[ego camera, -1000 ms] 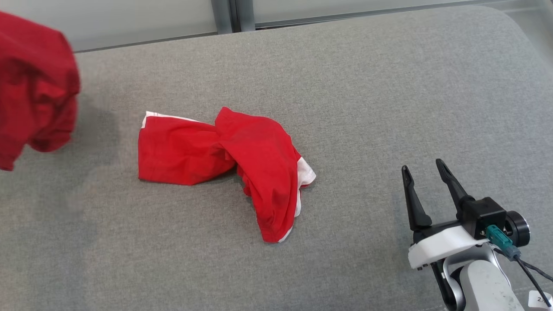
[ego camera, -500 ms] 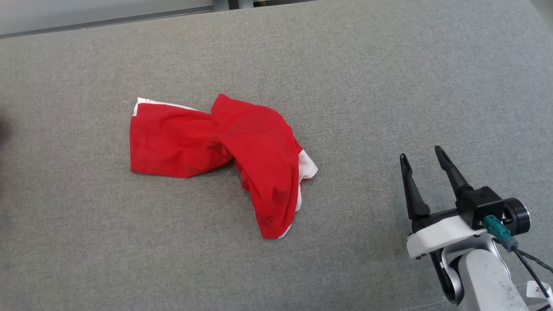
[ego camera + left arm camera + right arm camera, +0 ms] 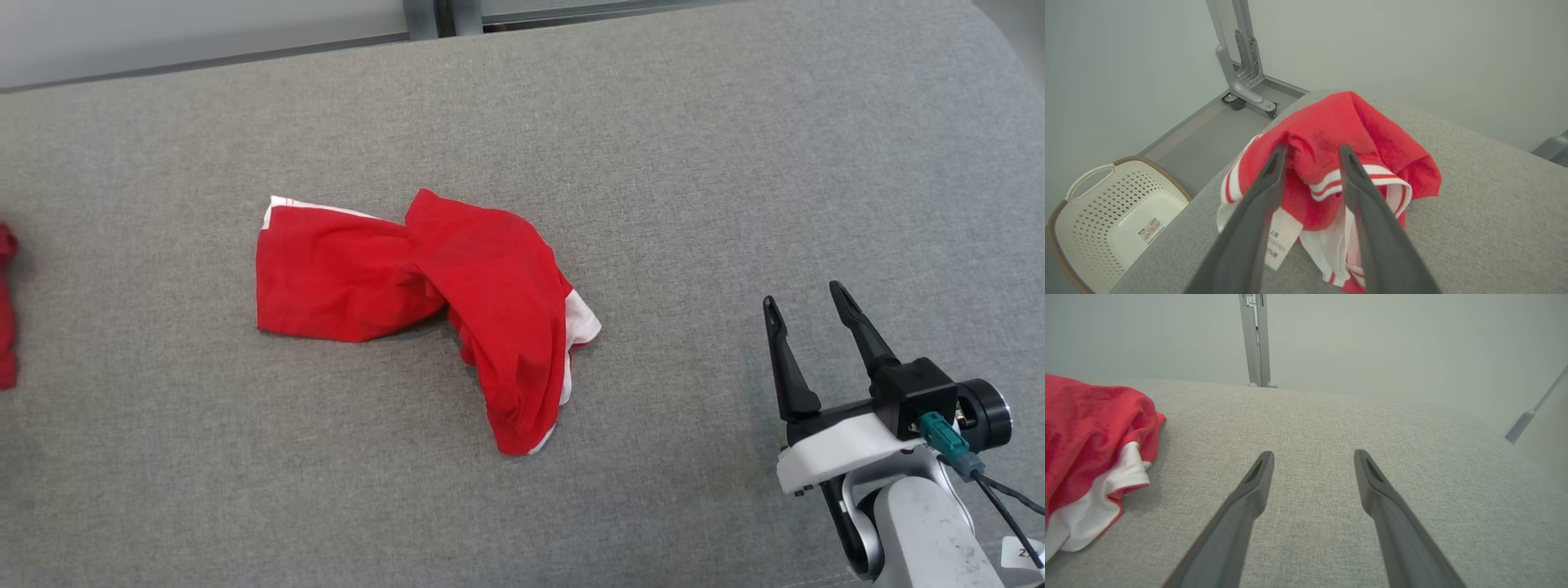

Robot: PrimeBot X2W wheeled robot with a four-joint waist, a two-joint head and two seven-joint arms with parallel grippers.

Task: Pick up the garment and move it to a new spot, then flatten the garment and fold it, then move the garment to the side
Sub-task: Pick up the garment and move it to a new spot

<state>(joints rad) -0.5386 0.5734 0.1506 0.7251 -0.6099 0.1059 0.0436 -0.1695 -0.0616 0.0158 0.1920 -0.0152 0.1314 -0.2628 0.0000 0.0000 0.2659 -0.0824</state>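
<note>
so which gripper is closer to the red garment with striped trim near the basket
Left. The left gripper hangs right at the striped garment, jaws parted over it. The right gripper is far across the cushion, past the other red garment.

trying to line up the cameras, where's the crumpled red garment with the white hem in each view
head view: crumpled red garment with white hem, centre of the grey fabric cushion.
right wrist view: the garment at the left edge, left of the open right pincer.
left wrist view: behind the left pincer lies a different piece, a red garment with striped trim.
shared landmark: the grey metal post behind the cushion.
</note>
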